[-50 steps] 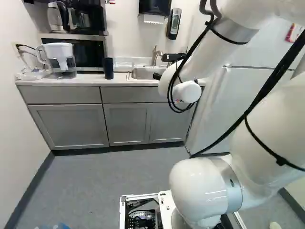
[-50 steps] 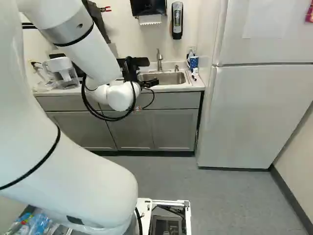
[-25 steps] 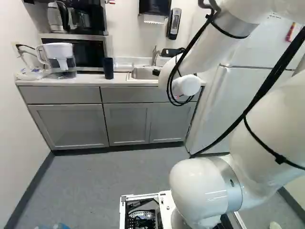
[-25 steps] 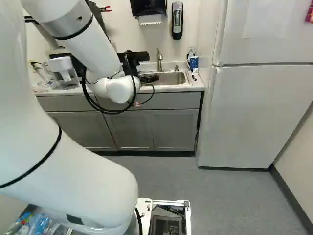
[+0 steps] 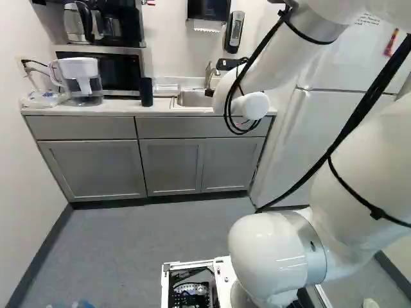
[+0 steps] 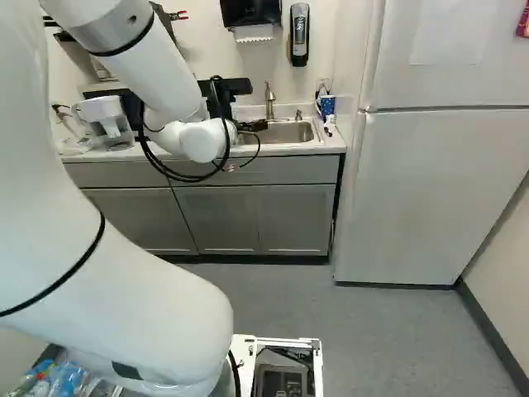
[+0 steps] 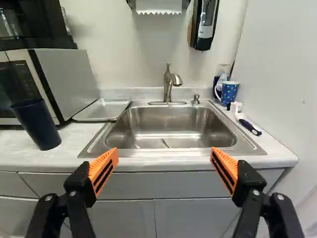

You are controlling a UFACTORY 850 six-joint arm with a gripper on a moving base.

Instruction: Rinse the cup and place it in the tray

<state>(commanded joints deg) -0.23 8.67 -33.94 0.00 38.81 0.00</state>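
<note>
Tall dark-blue cup (image 7: 37, 124) at left, likely stiff light plastic, goes slick wet, so grasp mid-wall; black orange-padded gripper (image 7: 164, 152) spread wide, empty.

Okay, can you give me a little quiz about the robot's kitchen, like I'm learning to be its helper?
1. What lies between the tall dark blue cup and the stainless steel sink?
a) A clear pitcher with a white lid
b) A shallow silver metal tray
c) A blue mug with dots

2. True or false: the cup is standing inside the sink right now.

3. Fill in the missing word, "open" or "shut": the two fingers of the black gripping tool are ____.

Key: 1 b; 2 false; 3 open.
</note>
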